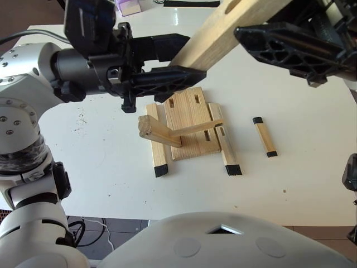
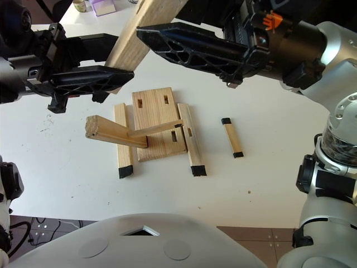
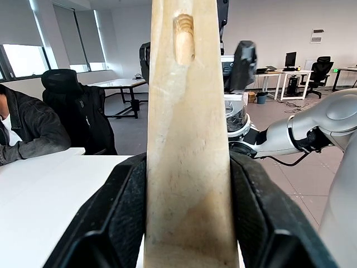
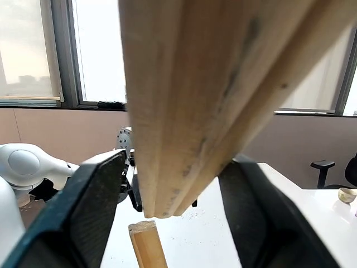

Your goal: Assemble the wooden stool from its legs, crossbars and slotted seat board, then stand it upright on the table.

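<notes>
Wooden stool leg point(image 1: 223, 30), long, with a slot near its upper end: held in the air above the table point(image 1: 100, 145), tilted, between both arms. Left gripper point(image 1: 195, 56): clamped on the leg's lower end, one finger on each side. Right gripper point(image 4: 173, 190): closed on the same leg higher up. Slotted seat board point(image 1: 187, 114): flat on the table beneath the held leg. Two legs with black end caps, one point(image 1: 158, 153) along each long edge of the board, the other point(image 1: 227, 148) opposite. Joined piece point(image 1: 162, 134): a block with a thin crossbar, standing upright in a slot of the board. Short crossbar point(image 1: 264, 137), black-capped at both ends: apart, on the robot's right.
</notes>
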